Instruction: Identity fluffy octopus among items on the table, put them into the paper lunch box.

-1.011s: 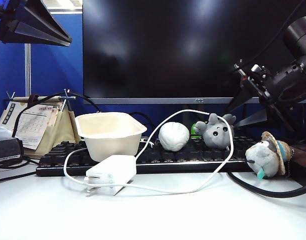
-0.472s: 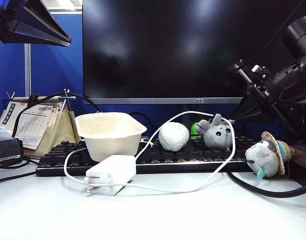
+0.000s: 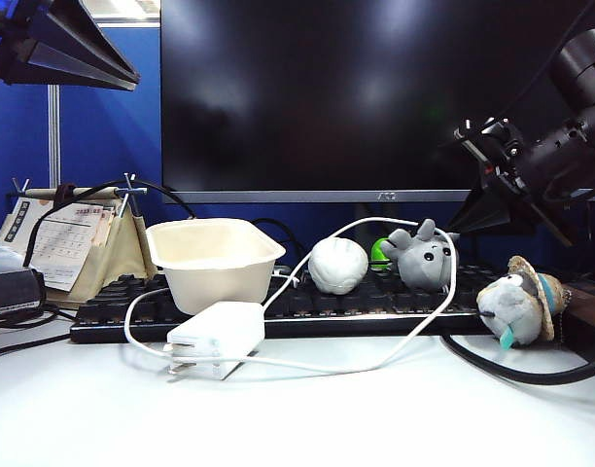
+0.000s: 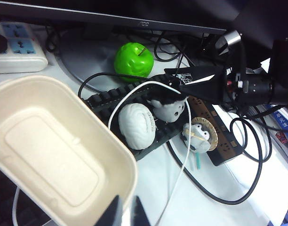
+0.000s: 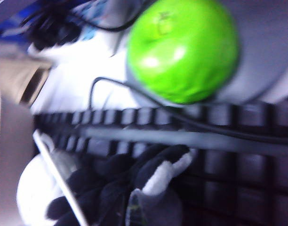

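Observation:
The fluffy octopus (image 3: 421, 259), a small grey plush, sits on the black keyboard (image 3: 307, 304) right of the middle. My right gripper (image 3: 455, 232) reaches down from the right and is shut on its upper tentacle. In the left wrist view that gripper (image 4: 165, 82) lies over the octopus (image 4: 171, 109). In the right wrist view dark plush (image 5: 104, 188) surrounds the right gripper (image 5: 134, 207). The cream paper lunch box (image 3: 215, 277) stands empty on the keyboard's left part. My left gripper (image 4: 127, 216) hangs shut above the box rim (image 4: 50, 82), holding nothing.
A white ball (image 3: 338, 265) and a green apple (image 3: 379, 253) lie just left of the octopus. A grey plush with a straw hat (image 3: 519, 304) sits at the right. A white power adapter (image 3: 218, 336) and its looping cable (image 3: 375, 368) lie in front. The monitor stands behind.
The right gripper's fingers have closed on the octopus and its wrist has rolled a little. The plush tipped and shifted slightly. The left arm has not moved.

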`<action>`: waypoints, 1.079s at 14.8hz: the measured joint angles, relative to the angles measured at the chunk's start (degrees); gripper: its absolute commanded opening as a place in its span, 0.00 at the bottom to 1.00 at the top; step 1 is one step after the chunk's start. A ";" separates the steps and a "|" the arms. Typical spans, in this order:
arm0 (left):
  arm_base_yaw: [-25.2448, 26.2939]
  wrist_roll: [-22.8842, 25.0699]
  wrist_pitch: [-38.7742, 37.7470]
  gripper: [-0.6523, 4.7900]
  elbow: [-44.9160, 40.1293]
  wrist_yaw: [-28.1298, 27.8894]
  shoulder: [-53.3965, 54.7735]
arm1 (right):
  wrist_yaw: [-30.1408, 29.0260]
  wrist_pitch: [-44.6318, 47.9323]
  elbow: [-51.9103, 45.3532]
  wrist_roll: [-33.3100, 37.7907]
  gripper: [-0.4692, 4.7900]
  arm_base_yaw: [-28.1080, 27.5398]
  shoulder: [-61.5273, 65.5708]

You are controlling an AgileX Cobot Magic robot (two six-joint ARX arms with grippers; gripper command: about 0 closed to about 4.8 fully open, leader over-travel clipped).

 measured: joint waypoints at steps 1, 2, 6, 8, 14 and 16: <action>0.00 0.00 0.00 0.19 0.00 0.00 0.00 | -2.01 -0.26 0.00 -2.62 0.08 0.00 0.00; 0.00 0.00 0.00 0.19 0.00 0.00 0.00 | -3.56 -1.33 0.02 -5.46 0.08 0.02 0.00; 0.00 0.00 0.00 0.19 0.00 -0.02 0.00 | -6.82 -3.02 1.03 -9.86 0.08 1.49 -0.02; 0.00 0.00 -0.02 0.19 0.00 -0.02 0.00 | -7.06 -3.96 2.86 -11.13 0.08 2.99 -0.02; 0.00 0.00 -1.97 0.19 0.00 0.00 0.00 | 2.32 -7.58 6.67 -16.17 0.08 5.42 0.00; 0.00 0.00 -1.97 0.19 0.00 0.00 0.00 | 3.80 -7.80 6.88 -17.40 0.08 5.42 0.00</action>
